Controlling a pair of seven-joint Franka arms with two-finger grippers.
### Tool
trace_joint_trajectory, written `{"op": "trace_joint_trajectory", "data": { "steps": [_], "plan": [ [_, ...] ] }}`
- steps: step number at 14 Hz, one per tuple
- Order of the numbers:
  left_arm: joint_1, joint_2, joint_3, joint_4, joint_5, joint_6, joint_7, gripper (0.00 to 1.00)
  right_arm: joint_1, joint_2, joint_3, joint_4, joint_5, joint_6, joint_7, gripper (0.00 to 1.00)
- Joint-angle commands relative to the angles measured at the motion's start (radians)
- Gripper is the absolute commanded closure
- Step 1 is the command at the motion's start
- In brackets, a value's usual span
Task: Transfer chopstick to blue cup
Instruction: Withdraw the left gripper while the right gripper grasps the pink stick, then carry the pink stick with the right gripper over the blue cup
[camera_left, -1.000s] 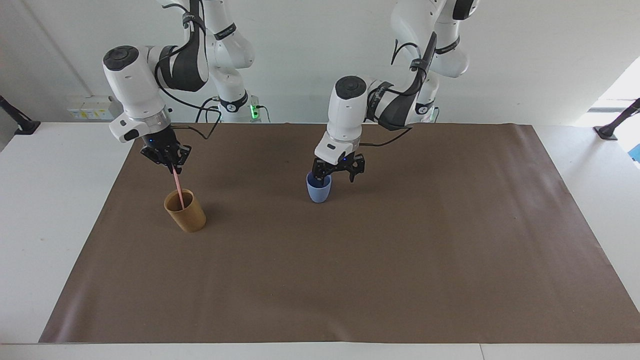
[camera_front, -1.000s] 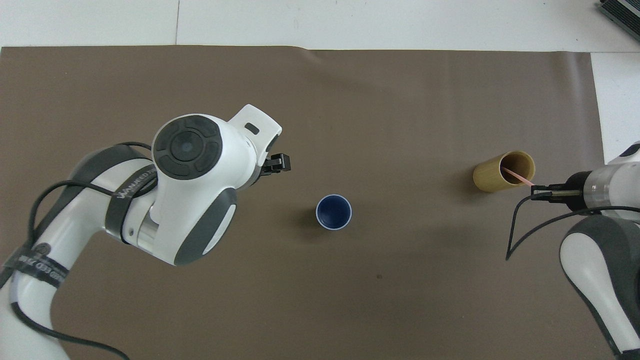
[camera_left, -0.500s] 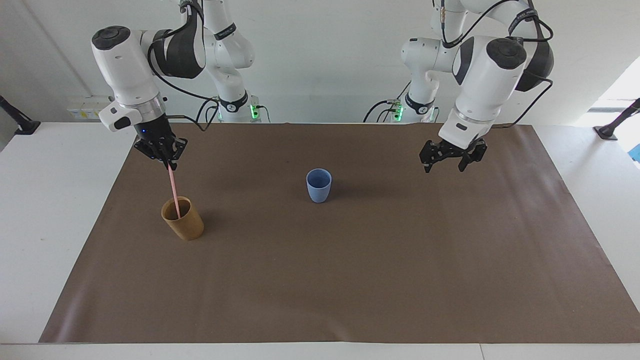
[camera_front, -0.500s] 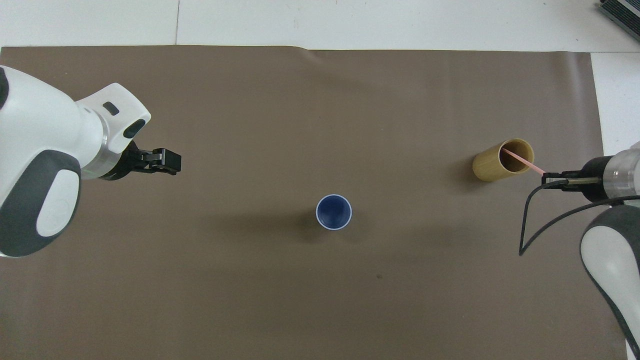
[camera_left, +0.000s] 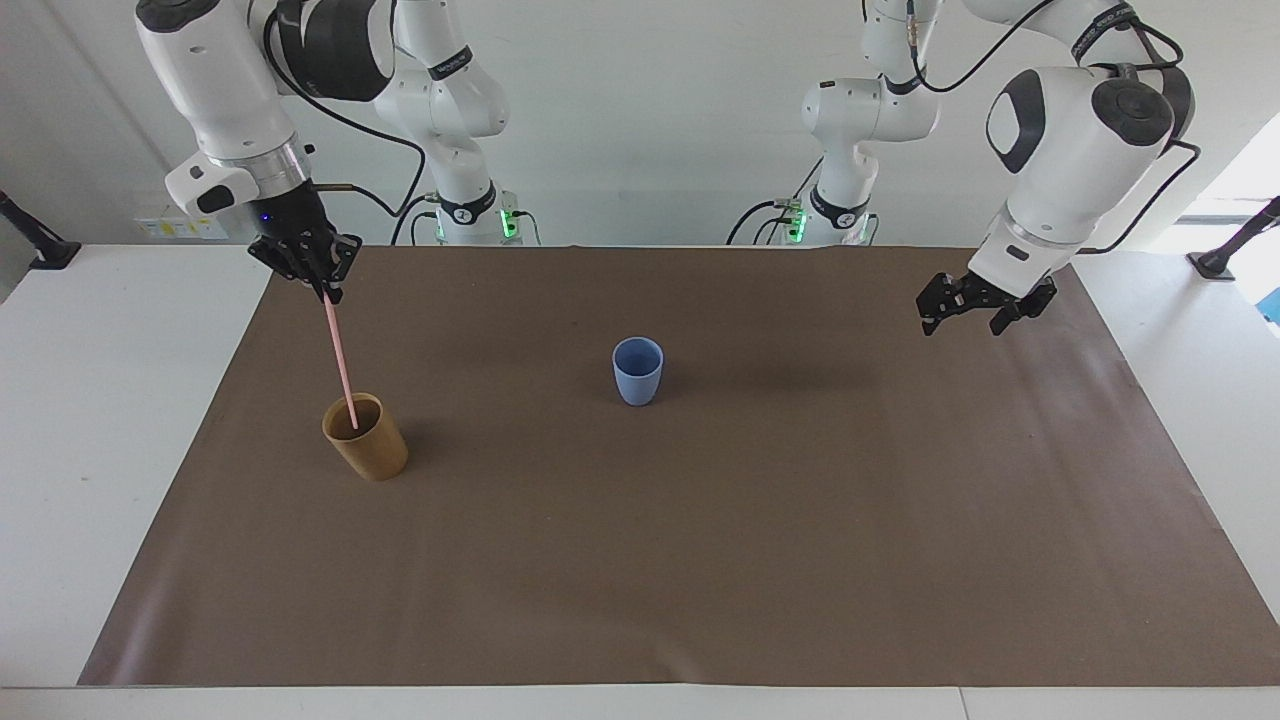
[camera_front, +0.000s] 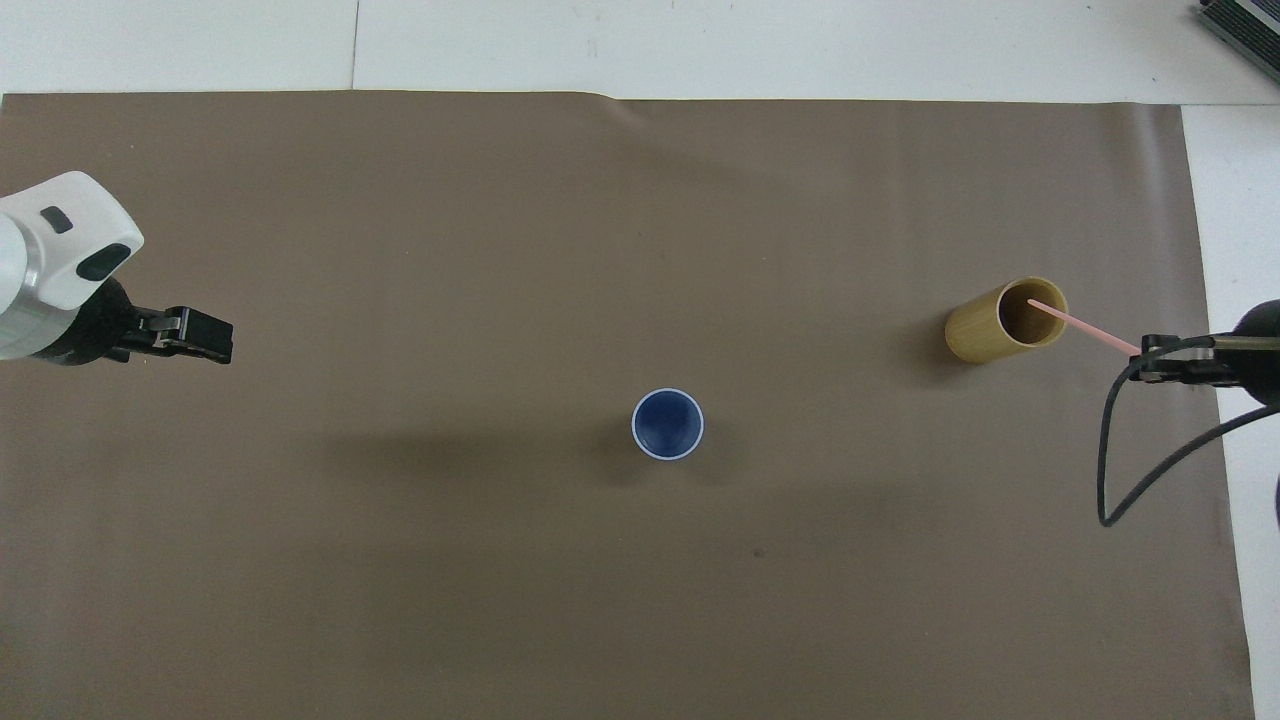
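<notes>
A white counter (camera_left: 120, 420) has a big brown paper sheet (camera_left: 700, 560) spread over most of it. A small blue cup (camera_left: 637, 370) stands on the sheet near the middle. A tan cup (camera_left: 366, 437) stands on the sheet toward the right arm's end.

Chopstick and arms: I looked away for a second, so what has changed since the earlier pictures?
The right gripper, shut on the chopstick, has risen, drawing it almost out of the tan cup; only its tip is still inside. The left gripper, open, has left the blue cup and swung out toward the left arm's end of the mat. The blue cup stayed where it was; the tan cup shifted slightly.
</notes>
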Motion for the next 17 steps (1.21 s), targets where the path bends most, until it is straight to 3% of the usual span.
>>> {"op": "trace_joint_trajectory", "data": {
  "steps": [1,4,9,12,17],
  "plan": [
    [0.055,-0.019,-0.012,-0.004,-0.012,-0.012,0.066,0.0,-0.005,0.012,0.03,0.058,0.019,-0.08,0.133,1.0],
    [0.058,-0.014,-0.014,0.06,-0.003,-0.025,0.069,0.0,-0.005,0.012,0.096,0.093,0.036,-0.135,0.299,1.0],
    [0.049,-0.016,-0.024,0.213,-0.004,-0.172,0.063,0.0,-0.003,0.003,0.229,0.09,0.241,-0.114,0.692,1.0],
    [0.046,-0.013,-0.029,0.301,-0.01,-0.285,0.061,0.0,0.009,0.006,0.304,0.084,0.367,-0.04,0.926,1.0],
    [0.047,-0.044,-0.023,0.298,-0.021,-0.304,0.064,0.0,0.13,0.014,0.311,0.034,0.424,0.021,1.09,1.0]
  ]
}}
